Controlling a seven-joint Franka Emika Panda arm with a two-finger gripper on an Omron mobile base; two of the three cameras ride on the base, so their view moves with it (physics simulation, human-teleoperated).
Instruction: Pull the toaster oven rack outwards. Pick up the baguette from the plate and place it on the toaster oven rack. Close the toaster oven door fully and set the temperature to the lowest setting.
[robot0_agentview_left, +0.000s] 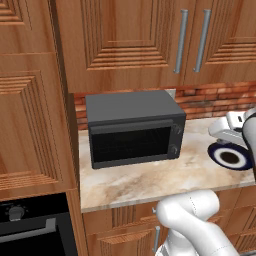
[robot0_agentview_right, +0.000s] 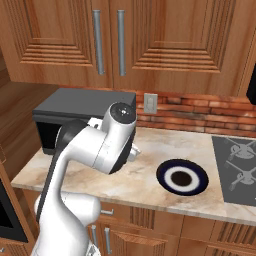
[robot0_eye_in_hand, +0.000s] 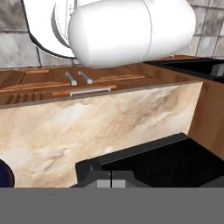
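Note:
The dark grey toaster oven (robot0_agentview_left: 132, 127) stands on the marble counter, and its black toaster oven door (robot0_agentview_left: 131, 142) is up against the front. The rack is hidden behind it. Two knobs sit on the control strip (robot0_agentview_left: 174, 138) at its right. The plate (robot0_agentview_left: 231, 156) with a navy rim lies to the right of the oven, also seen as a round plate (robot0_agentview_right: 182, 177). The baguette is out of view. My gripper (robot0_agentview_left: 217, 132) hovers over the counter between the control strip and the plate. In the hand view its fingertips (robot0_eye_in_hand: 111, 183) are pressed together, shut on nothing, to the right of the toaster oven (robot0_eye_in_hand: 166, 164).
A built-in black oven (robot0_agentview_left: 30, 230) sits low at the left. A stovetop (robot0_agentview_right: 235, 162) lies right of the plate. A wall outlet (robot0_agentview_right: 150, 103) is on the brick backsplash. Wooden cabinets hang above the counter. My own arm (robot0_agentview_right: 107, 145) covers part of the toaster oven.

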